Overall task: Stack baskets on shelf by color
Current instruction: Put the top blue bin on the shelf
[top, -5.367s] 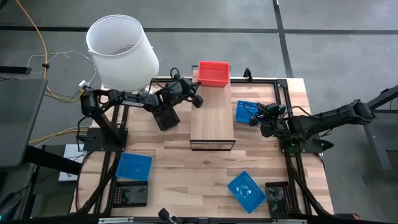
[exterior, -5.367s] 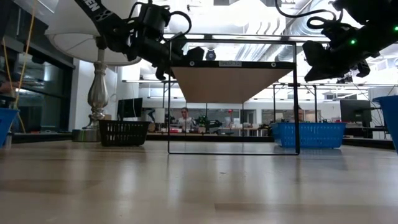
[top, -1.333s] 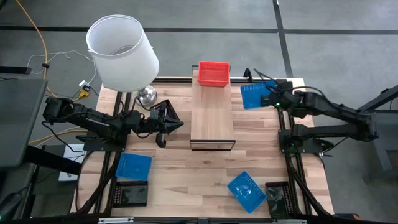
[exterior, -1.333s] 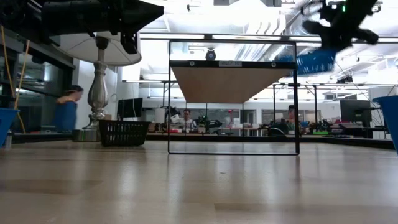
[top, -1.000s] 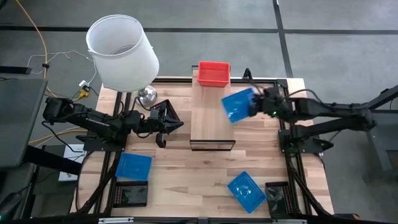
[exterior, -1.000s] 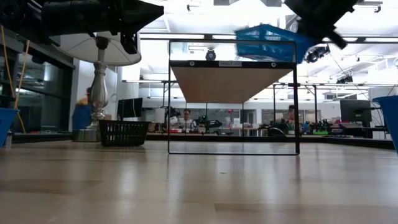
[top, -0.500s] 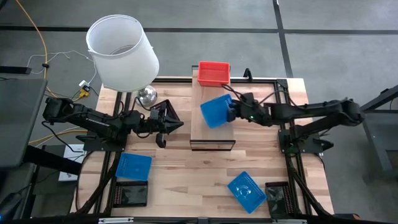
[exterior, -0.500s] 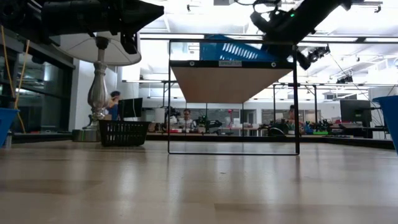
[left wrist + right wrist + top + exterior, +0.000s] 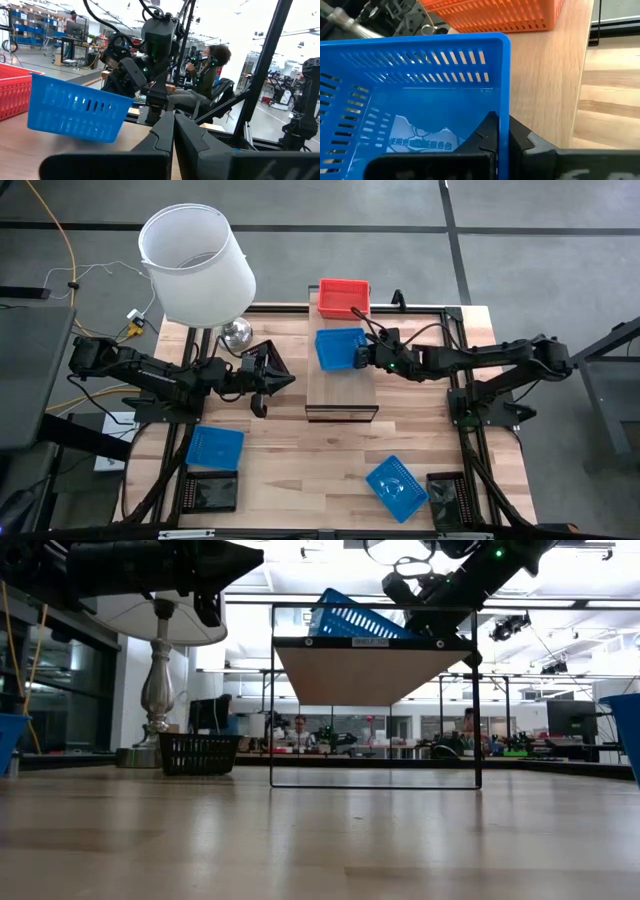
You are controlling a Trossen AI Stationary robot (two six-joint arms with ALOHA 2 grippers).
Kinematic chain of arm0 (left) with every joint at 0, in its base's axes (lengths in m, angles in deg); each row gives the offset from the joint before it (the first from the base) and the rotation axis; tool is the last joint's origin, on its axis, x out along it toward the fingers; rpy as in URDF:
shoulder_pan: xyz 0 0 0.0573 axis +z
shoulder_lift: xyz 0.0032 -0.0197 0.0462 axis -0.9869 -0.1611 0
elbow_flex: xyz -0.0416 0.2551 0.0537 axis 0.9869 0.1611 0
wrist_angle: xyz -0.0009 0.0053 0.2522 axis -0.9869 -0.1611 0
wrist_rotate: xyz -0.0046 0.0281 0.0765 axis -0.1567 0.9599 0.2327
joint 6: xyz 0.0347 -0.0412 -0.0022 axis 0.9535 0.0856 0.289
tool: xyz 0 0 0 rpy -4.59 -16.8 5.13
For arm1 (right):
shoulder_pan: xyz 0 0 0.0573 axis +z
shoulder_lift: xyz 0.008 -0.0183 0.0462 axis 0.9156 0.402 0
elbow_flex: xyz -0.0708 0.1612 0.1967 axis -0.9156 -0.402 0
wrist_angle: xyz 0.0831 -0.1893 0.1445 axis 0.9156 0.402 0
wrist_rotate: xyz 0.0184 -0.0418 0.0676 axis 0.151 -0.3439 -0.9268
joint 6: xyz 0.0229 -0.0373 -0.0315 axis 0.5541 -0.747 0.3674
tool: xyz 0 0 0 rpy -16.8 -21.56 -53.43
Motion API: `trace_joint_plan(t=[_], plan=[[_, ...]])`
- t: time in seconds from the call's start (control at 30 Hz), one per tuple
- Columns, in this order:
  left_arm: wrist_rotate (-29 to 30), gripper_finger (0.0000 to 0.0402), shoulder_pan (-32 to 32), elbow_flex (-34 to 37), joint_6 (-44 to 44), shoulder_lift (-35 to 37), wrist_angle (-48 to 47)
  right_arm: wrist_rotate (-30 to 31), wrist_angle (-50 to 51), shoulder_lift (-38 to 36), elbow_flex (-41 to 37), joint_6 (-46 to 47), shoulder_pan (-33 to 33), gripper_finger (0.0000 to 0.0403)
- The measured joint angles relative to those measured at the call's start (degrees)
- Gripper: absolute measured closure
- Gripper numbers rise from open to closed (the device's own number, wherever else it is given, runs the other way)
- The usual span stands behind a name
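A blue basket hangs tilted low over the middle of the light-wood shelf, just nearer than the red basket standing on the shelf's far end. My right gripper reaches in from the table's right and is shut on the blue basket. My left gripper is shut and empty, raised left of the shelf and pointing at it. A black basket stands on the table below the left arm. My right gripper pinches the blue basket's right-hand wall at its rim, one finger inside the basket and the other outside. The fingers come slanting down from the table's right. The basket is tilted; whether its underside touches the shelf I cannot tell.
A lamp with a white shade stands at the table's far left. Two more blue baskets lie on the near half of the table, and dark mesh baskets sit at its near corners. A person sits beyond the table.
My right gripper has carried the blue basket from over the table's right side leftward over the shelf, then slightly toward the far edge, close to the red basket. The basket has turned square to the shelf on the way and come lower.
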Motion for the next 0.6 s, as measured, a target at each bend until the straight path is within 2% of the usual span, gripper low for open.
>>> trace_joint_plan(t=[0.27,0.6], plan=[[0.0,0.0401,0.0,0.0,0.0,0.0,0.0,0.8,-0.7,-1.0,0.0,-4.1,0.2,0.0392],[0.0,0.0401,0.0,0.0,0.0,0.0,-0.4,0.0,-3.0,-1.2,0.0,-7.7,0.2,0.0287]])
